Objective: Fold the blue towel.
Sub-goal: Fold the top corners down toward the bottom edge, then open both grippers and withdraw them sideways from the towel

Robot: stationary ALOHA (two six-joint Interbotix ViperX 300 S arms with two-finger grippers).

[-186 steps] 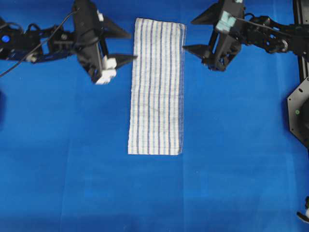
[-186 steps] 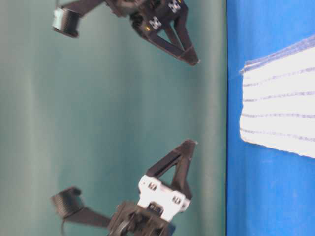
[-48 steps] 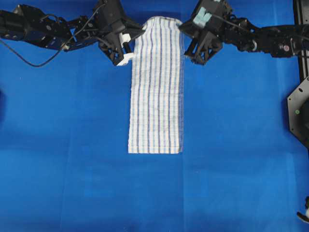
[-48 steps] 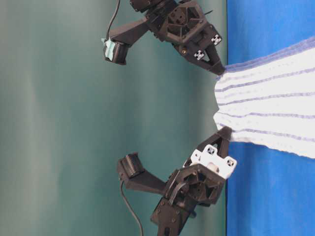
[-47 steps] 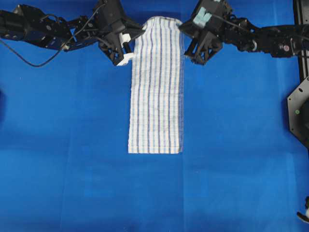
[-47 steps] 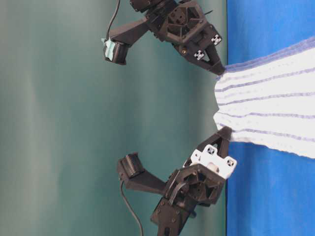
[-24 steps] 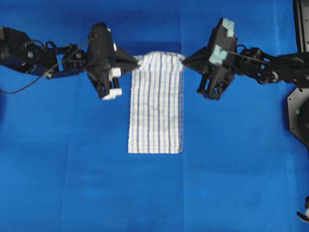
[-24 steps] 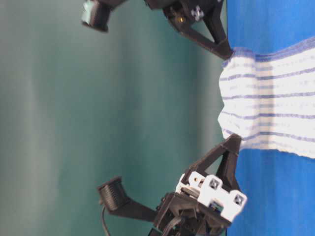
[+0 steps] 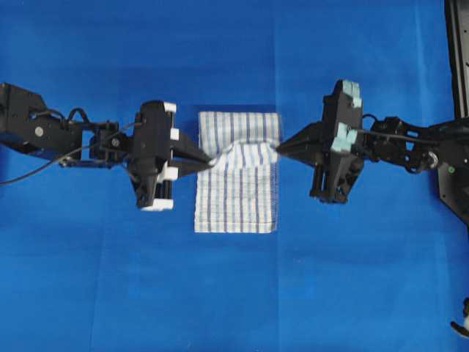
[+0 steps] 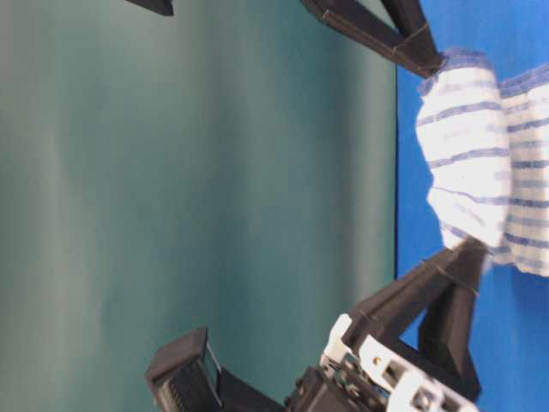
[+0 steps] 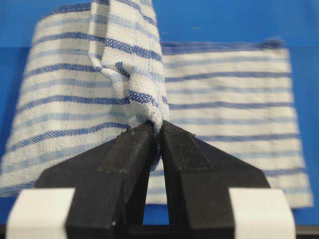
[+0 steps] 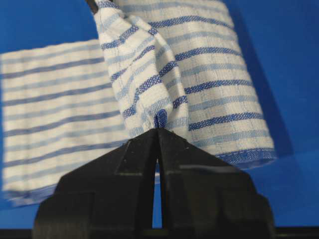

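The blue towel (image 9: 238, 198), white with thin blue stripes, lies mid-table with its far end lifted and carried over its near half; a rolled fold (image 9: 240, 123) lies at the back. My left gripper (image 9: 211, 160) is shut on the towel's left corner, pinched between its black fingers (image 11: 130, 149). On the opposite side my right gripper (image 9: 278, 149) is shut on the right corner, cloth (image 12: 149, 84) bunched above the fingertips (image 12: 172, 144). The held edge (image 10: 463, 163) sags between both grippers above the lower layer (image 11: 234, 94).
The blue table covering (image 9: 234, 293) spreads all round the towel. A black frame (image 9: 456, 125) runs down the right edge of the overhead view. The two arms (image 9: 66, 136) (image 9: 410, 147) stretch in from left and right.
Both grippers have carried the towel's far edge from the back of the table toward the front, so the cloth now doubles over itself. Both stayed shut on the corners.
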